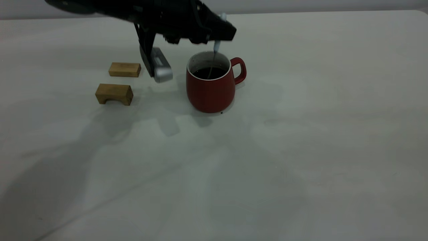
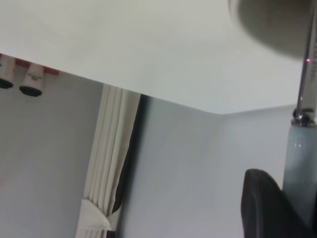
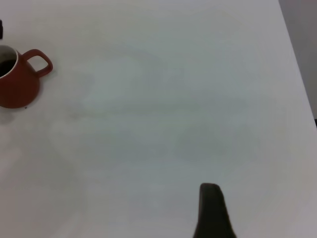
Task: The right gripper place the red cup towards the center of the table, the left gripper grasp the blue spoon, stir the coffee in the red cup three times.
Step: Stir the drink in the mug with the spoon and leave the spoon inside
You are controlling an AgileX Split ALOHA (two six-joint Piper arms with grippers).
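Pale blue, slick and light, the blue spoon (image 1: 215, 47) is pinched high on its handle by the left hand (image 1: 219, 31), its bowl dipped into the breakable red cup (image 1: 211, 86); right hand (image 3: 212, 213): cannot tell.

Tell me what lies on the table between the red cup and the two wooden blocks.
In the exterior view, only the left gripper's silver-grey block hangs between the red cup and the wooden blocks; the table there looks bare.

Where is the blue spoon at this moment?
In the exterior view the blue spoon hangs upright from the left hand, at the back middle of the table, its neck dipping into the coffee in the red cup.
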